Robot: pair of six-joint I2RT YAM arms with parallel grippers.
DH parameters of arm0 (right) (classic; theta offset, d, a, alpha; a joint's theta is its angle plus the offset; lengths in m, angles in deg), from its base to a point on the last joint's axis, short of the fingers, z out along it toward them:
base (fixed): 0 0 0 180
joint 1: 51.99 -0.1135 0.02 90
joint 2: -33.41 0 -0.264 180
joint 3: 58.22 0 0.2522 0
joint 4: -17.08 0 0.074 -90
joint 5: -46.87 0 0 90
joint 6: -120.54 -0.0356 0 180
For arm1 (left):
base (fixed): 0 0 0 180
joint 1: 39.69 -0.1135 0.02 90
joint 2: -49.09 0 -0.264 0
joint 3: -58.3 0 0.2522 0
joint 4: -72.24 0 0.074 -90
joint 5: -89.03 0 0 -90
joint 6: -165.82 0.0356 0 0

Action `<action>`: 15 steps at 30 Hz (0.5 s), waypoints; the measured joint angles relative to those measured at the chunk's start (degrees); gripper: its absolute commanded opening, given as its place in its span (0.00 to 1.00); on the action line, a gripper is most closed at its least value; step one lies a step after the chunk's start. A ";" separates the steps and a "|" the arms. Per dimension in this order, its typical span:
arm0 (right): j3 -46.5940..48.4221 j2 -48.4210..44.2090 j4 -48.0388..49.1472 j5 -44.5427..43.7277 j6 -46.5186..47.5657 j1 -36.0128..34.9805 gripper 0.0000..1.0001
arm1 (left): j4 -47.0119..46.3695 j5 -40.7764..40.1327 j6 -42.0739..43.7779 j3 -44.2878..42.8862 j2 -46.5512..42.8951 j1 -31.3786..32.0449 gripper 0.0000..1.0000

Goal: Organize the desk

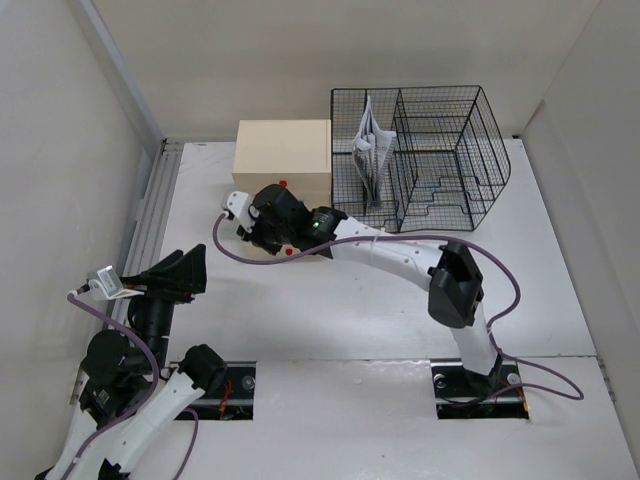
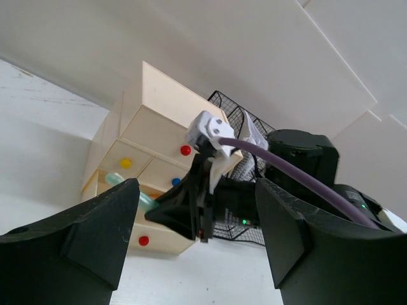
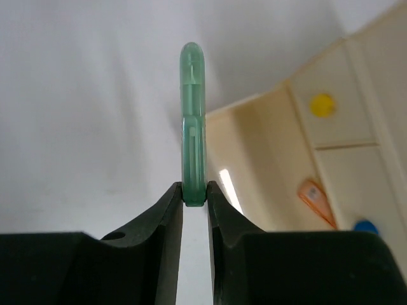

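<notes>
Since your R gripper (image 3: 194, 190) is clamped on just one end of the green pen (image 3: 193, 114), most of it sticks out free, so a nudge vs the drawer box (image 1: 283, 150) could pivot or drop it. Pen's at the pulled-out drawer (image 2: 162, 240), far side of the desk (image 1: 350, 320), but can't tell if it's fully over it. Let go early and it prob lands outside. L gripper (image 1: 185, 272) spread wide, empty, well apart by near left edge
</notes>
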 measured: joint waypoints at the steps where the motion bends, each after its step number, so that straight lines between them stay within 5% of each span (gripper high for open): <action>1: 0.44 0.59 -0.26 -2.34 0.04 0.42 0.00 | 0.00 0.00 0.00 0.00 0.00 0.00 0.71; 8: 4.22 6.23 -4.04 -14.34 0.76 6.03 0.00 | 0.00 -0.02 0.00 0.00 -0.02 0.00 0.71; 11: 5.40 7.17 -6.95 -13.29 1.95 8.37 0.35 | 0.00 0.00 0.00 0.00 -0.02 0.00 0.71; 13: 5.88 7.21 -8.37 -11.26 2.89 9.40 0.48 | 0.00 -0.02 0.00 0.00 0.00 0.00 0.71; 15: 6.23 7.21 -8.81 -9.38 3.63 9.84 0.49 | 0.00 -0.02 0.00 0.00 0.00 0.00 0.71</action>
